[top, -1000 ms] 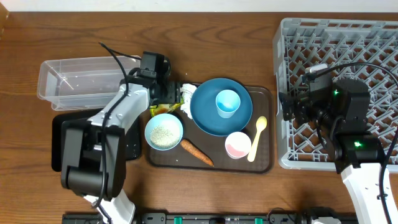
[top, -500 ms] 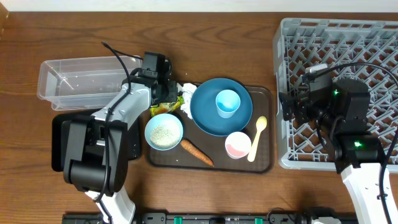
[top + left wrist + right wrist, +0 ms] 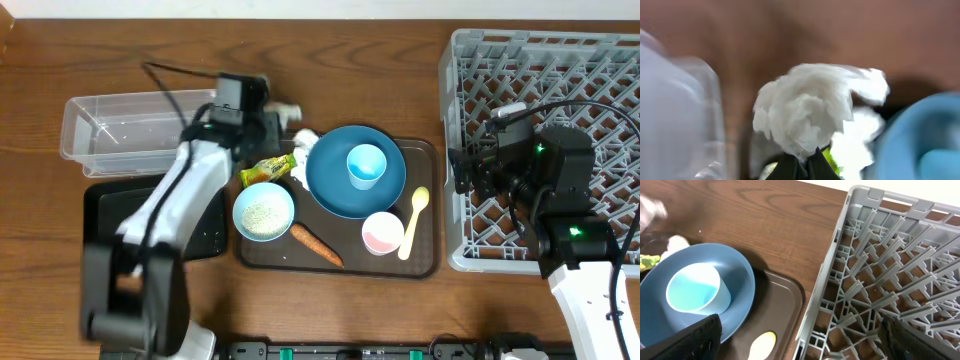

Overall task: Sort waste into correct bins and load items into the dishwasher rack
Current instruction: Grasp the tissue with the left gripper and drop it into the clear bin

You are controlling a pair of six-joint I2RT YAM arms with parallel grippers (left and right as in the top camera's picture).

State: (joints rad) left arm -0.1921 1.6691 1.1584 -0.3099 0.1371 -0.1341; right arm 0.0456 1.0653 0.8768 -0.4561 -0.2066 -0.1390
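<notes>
- the clear tub (image 3: 130, 125) is far left, with the black bin (image 3: 100, 215) just below it in the overhead view.
- next comes my left gripper (image 3: 807, 162). its 2 fingers are pressed tight on the bottom of the crumpled white paper (image 3: 805, 107).
- the paper is between the tub and the blue plate (image 3: 335, 195). i think it is up off the table.
- the paper is very light and squishy. a small pinch on 1 fold holds it, but a loose bit could slip out.
- a second white scrap (image 3: 300, 140) and the yellow-green wrapper (image 3: 272, 167) lie at the top left of the brown tray (image 3: 425, 160), just beside the plate.
- my right gripper (image 3: 462, 172) hangs at the left side of the grey rack (image 3: 560, 70). its fingers are spread wide and hold nothing.
</notes>
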